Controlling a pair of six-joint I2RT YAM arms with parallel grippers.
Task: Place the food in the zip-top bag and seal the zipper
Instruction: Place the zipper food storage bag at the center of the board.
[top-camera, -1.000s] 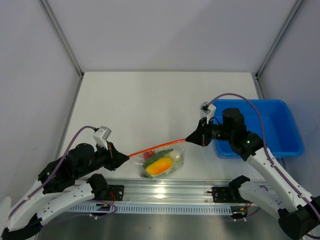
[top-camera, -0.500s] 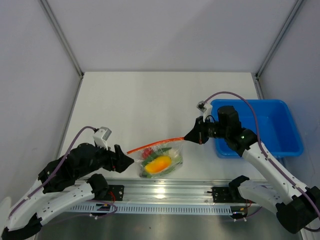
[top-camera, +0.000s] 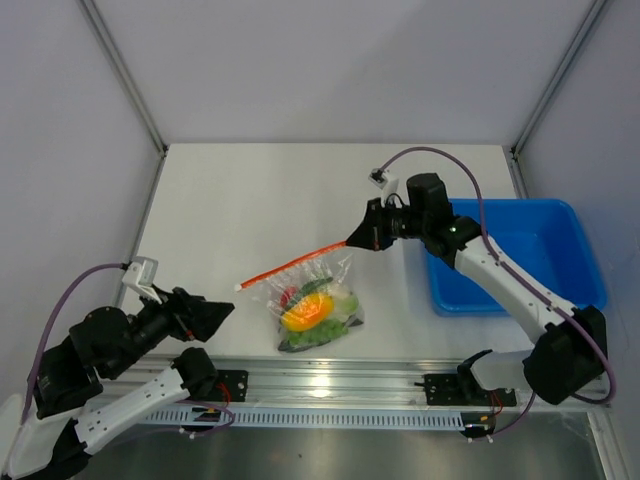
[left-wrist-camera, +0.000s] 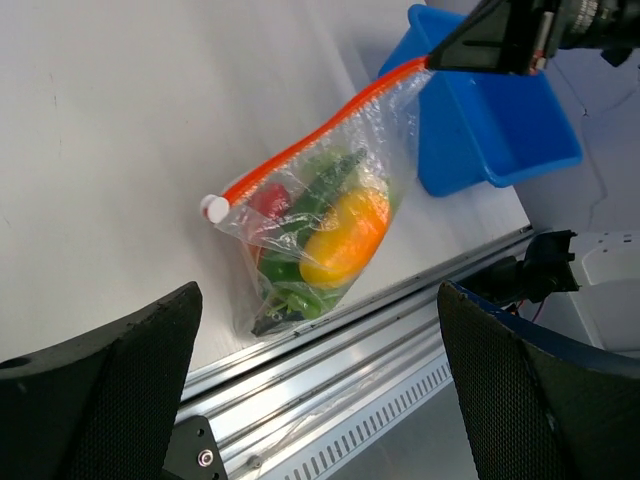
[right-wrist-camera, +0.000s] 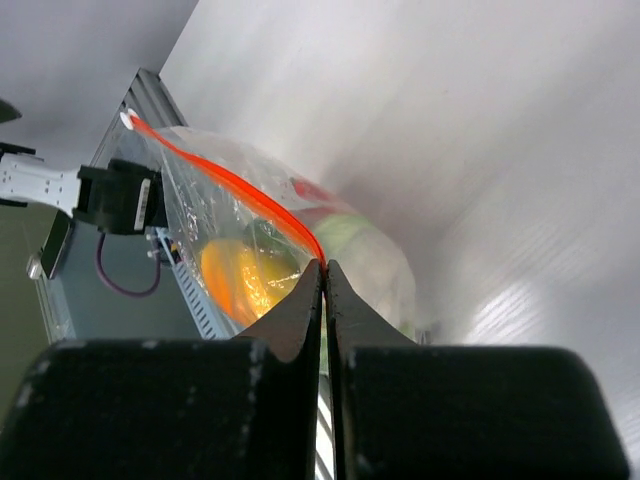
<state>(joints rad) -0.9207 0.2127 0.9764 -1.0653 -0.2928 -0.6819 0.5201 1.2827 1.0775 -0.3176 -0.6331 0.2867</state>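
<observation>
overhead, both wrists: zip-top bag (top-camera: 315, 300) shared

white arms (top-camera: 503, 283) — black joints (top-camera: 426, 194), purple cables (top-camera: 432, 152)

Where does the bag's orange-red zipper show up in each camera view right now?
Top external: zipper slants across the table centre, its upper right end pinched in the right hand.
Left wrist: zipper upper middle, rising toward the blue tray.
Right wrist: zipper runs diagonally from upper left to centre.
Shared landmark: yellow-orange fruit just below it.

White tabletop (top-camera: 300, 190) between pale grey walls (top-camera: 330, 60), aluminium rail (top-camera: 330, 385) along near edge
</observation>
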